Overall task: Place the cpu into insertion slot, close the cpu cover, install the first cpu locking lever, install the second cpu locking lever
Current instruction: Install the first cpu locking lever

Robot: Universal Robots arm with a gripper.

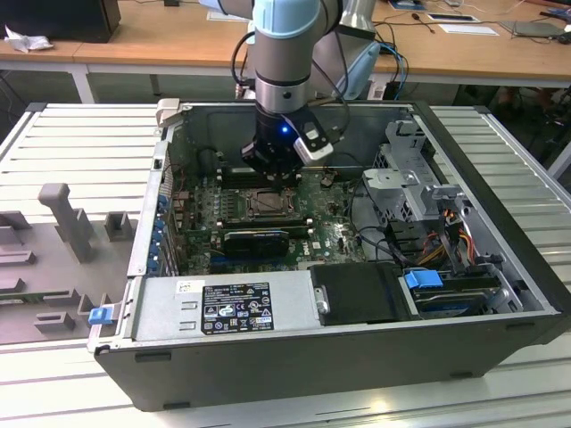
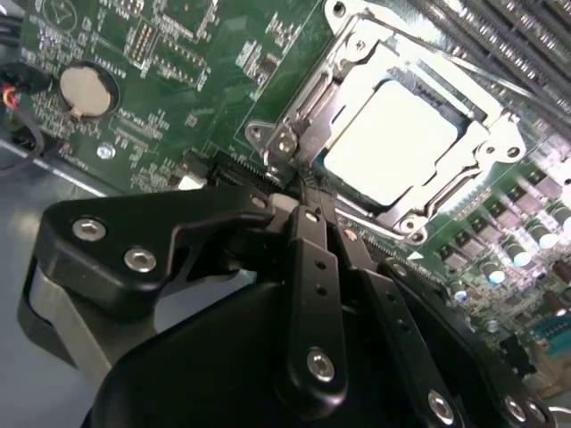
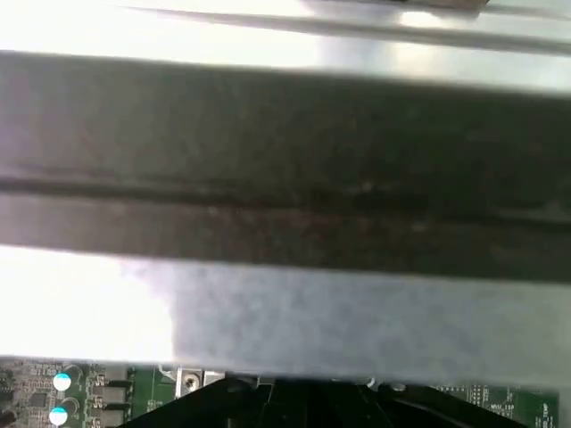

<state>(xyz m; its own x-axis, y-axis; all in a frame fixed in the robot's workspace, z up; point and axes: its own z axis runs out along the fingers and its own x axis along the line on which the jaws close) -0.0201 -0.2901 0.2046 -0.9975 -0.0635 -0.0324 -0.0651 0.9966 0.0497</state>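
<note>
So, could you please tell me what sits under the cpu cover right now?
The cpu shows through the cut-out of the cpu cover, its pale face up. The insertion slot beneath it is covered, so its contacts cannot be seen.

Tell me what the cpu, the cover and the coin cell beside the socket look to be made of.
Cpu: pale metal face, matte, glaring white under the light.
Cover: thin bare steel by the look, silvery with bright glints along its edges.
Coin cell: smooth, dull silver metal disc, probably.
</note>
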